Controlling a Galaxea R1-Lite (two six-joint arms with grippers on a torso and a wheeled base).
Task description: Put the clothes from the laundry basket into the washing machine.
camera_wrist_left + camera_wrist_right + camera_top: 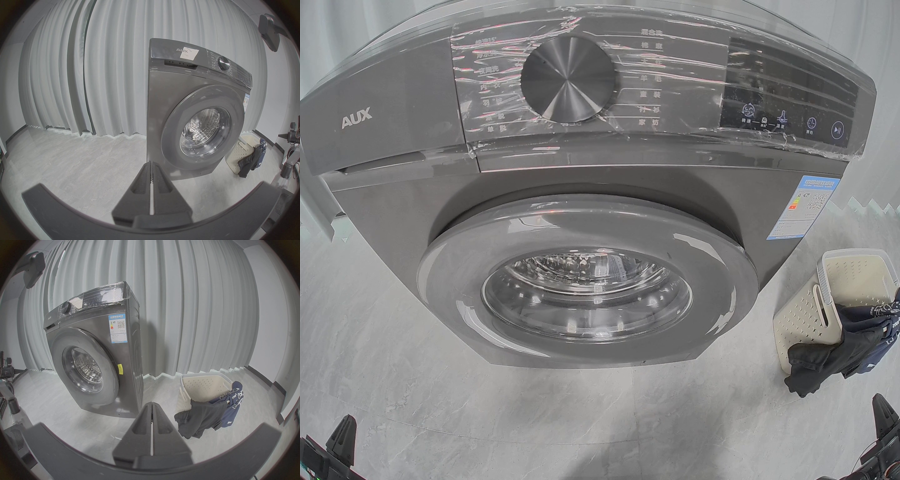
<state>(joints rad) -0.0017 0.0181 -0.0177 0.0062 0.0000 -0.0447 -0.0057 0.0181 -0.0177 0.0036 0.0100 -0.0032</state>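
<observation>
A grey front-loading washing machine (pixel 581 187) stands straight ahead, its round glass door (pixel 587 290) closed. To its right on the floor sits a cream laundry basket (pixel 850 275) with dark clothes (pixel 844 353) draped over its front rim; the basket (pixel 203 387) and clothes (pixel 206 416) also show in the right wrist view. My left gripper (pixel 151 165) is shut and empty, low at the left, away from the machine (pixel 193 109). Low on the other side, near the basket, my right gripper (pixel 152 405) is also shut with nothing in it.
Pale marbled floor (pixel 550 412) lies open in front of the machine. White curtains (pixel 193 302) hang behind it. A dark baseboard (pixel 262 377) runs along the wall beyond the basket.
</observation>
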